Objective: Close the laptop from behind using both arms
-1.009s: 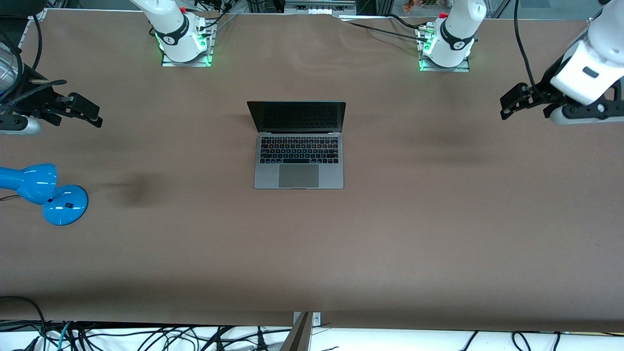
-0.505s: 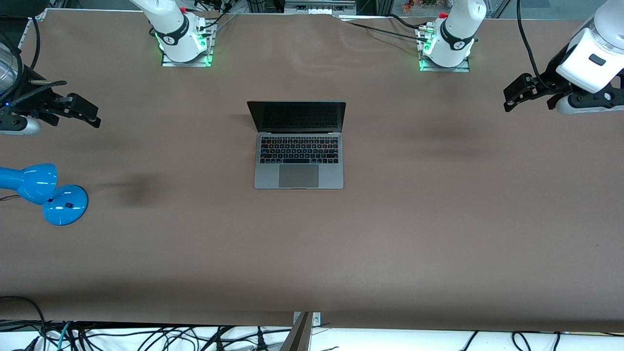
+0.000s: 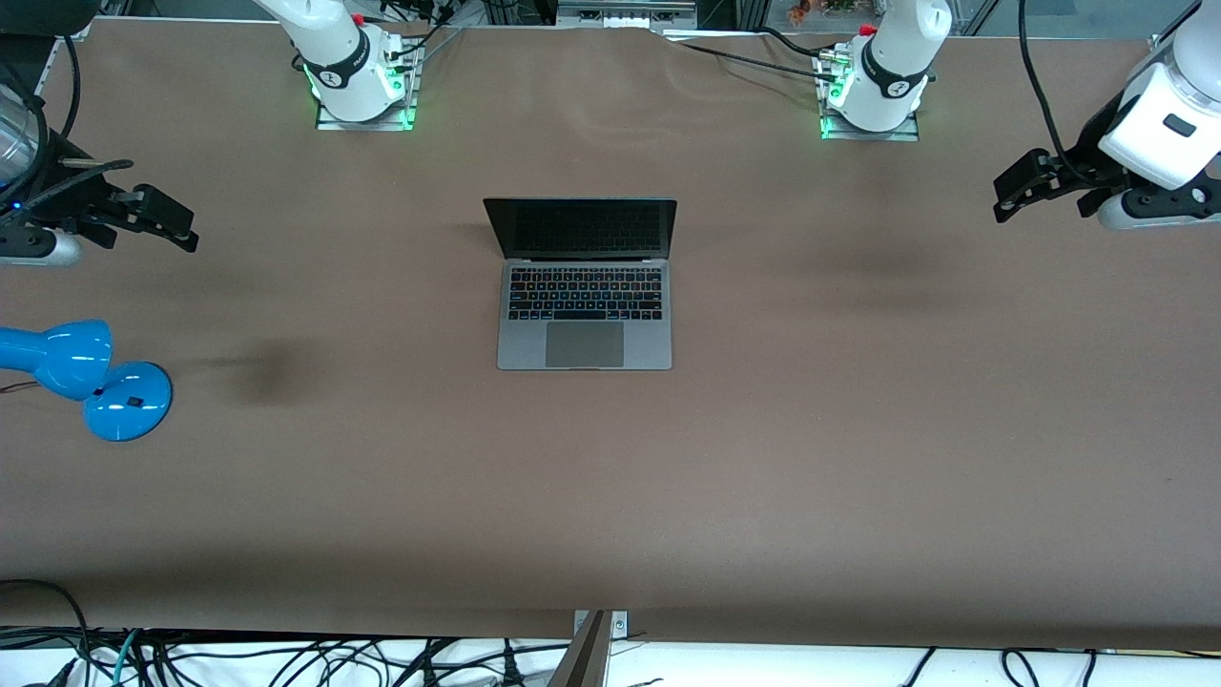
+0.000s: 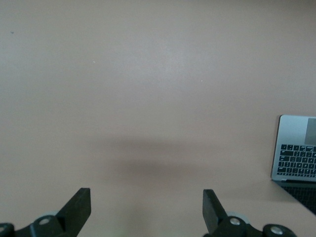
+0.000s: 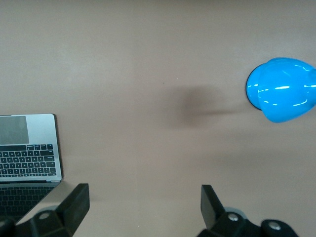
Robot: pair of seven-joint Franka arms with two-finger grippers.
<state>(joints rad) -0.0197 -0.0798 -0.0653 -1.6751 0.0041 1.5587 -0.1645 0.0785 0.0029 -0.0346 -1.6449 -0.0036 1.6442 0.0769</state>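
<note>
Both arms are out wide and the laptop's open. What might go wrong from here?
1. The laptop lid stands steeply; an uneven push from the two arms may twist it or slide the base across the table.
2. The right pincer hangs near the blue lamp; its arm might clip the lamp.
3. The open left pincer has the longest way to go, so it may arrive late.
</note>
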